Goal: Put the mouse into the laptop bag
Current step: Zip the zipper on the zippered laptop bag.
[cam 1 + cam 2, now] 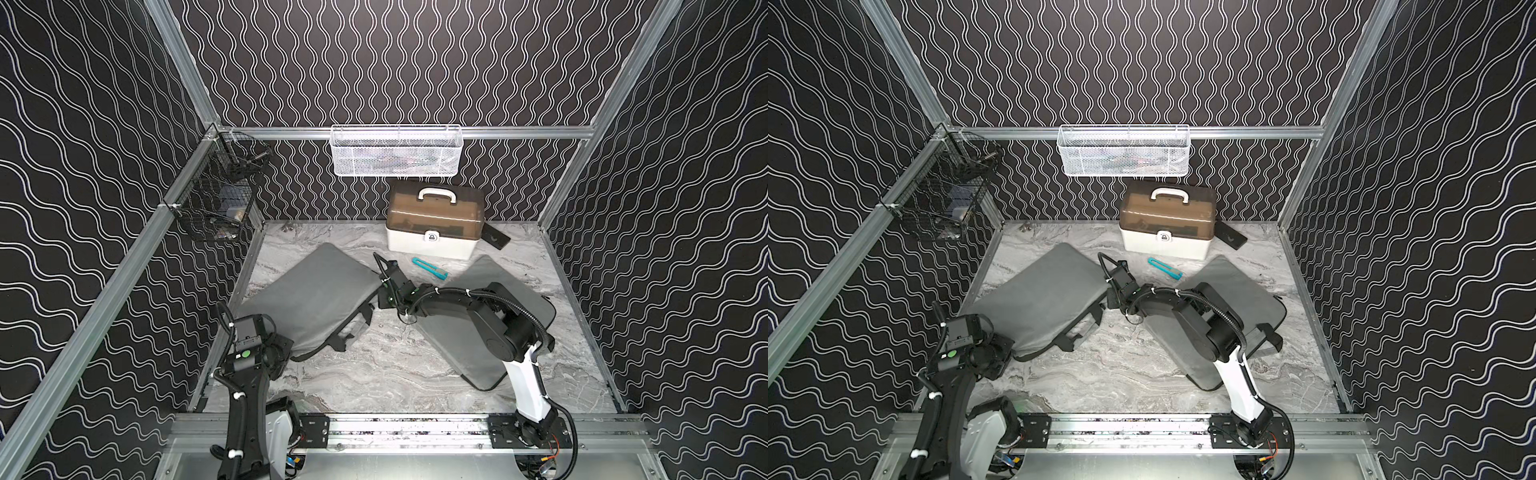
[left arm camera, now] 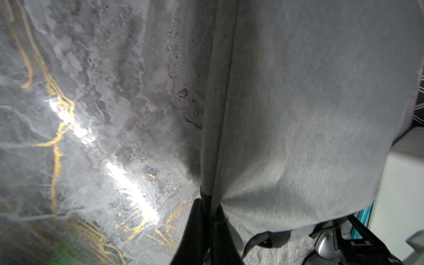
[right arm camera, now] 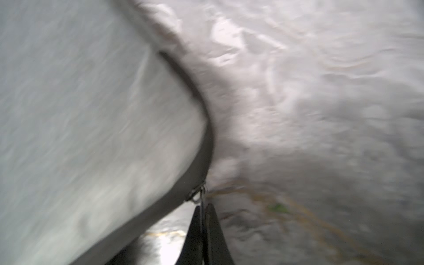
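The grey laptop bag (image 1: 309, 297) (image 1: 1038, 297) lies flat at the table's left. My left gripper (image 2: 207, 202) (image 1: 286, 353) is shut on its near corner, pinching the dark seam of the fabric (image 2: 298, 114). My right gripper (image 3: 202, 206) (image 1: 380, 301) is at the bag's right corner, shut on the metal zipper pull (image 3: 197, 195) of the dark zipper band (image 3: 202, 128). The mouse is hidden in every view. A silvery rounded thing (image 2: 325, 243) shows past the bag's far corner; I cannot tell what it is.
A second grey bag (image 1: 478, 365) (image 1: 1262, 307) lies under my right arm. A teal box cutter (image 1: 430, 268) lies between the bags. A white toolbox with a brown lid (image 1: 434, 220) stands at the back, with a black flat thing (image 1: 494, 237) beside it. Wire baskets (image 1: 395, 151) (image 1: 216, 208) hang on the walls.
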You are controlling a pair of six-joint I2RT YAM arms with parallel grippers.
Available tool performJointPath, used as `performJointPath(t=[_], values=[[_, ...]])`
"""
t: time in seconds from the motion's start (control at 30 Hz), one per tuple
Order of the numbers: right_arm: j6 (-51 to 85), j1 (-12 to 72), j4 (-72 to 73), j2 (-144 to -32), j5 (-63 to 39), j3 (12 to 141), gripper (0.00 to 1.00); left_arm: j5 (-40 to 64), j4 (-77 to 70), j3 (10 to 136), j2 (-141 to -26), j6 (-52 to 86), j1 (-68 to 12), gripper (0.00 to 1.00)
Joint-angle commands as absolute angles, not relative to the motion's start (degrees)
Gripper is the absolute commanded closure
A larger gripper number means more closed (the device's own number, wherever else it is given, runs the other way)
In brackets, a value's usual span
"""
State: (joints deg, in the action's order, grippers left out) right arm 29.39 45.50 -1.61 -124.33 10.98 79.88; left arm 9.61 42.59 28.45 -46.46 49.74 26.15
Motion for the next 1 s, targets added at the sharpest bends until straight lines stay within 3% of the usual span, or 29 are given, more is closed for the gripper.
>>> performJointPath(t=[0.0, 0.3, 0.33, 0.43, 0.5, 0.63, 0.97], values=[[32.2, 44.7, -15.3, -125.0, 15.6, 78.3, 1.00, 5.7, 38.7, 29.6, -50.0, 49.5, 29.3, 1.00], [32.1, 47.9, -11.8, -120.0, 13.1, 72.2, 1.00, 11.3, 28.7, 35.3, -67.9, 46.2, 31.1, 1.00], [32.4, 48.9, -11.5, -119.7, 13.0, 71.8, 1.00, 11.0, 28.0, 35.7, -69.2, 46.3, 31.0, 0.88], [33.2, 51.4, -11.1, -119.7, 12.8, 71.4, 1.00, 9.9, 28.0, 36.7, -70.6, 46.1, 31.0, 0.27], [33.7, 53.1, -10.9, -120.1, 12.1, 71.6, 1.00, 10.4, 28.2, 36.0, -68.8, 46.5, 30.6, 0.09], [34.3, 57.4, -10.2, -119.6, 11.7, 71.4, 1.00, 11.3, 30.2, 34.2, -63.0, 49.7, 26.9, 0.01], [32.3, 65.5, -1.3, -116.3, 11.0, 65.5, 1.00, 14.2, 31.3, 30.0, -56.9, 55.4, 9.1, 0.01]])
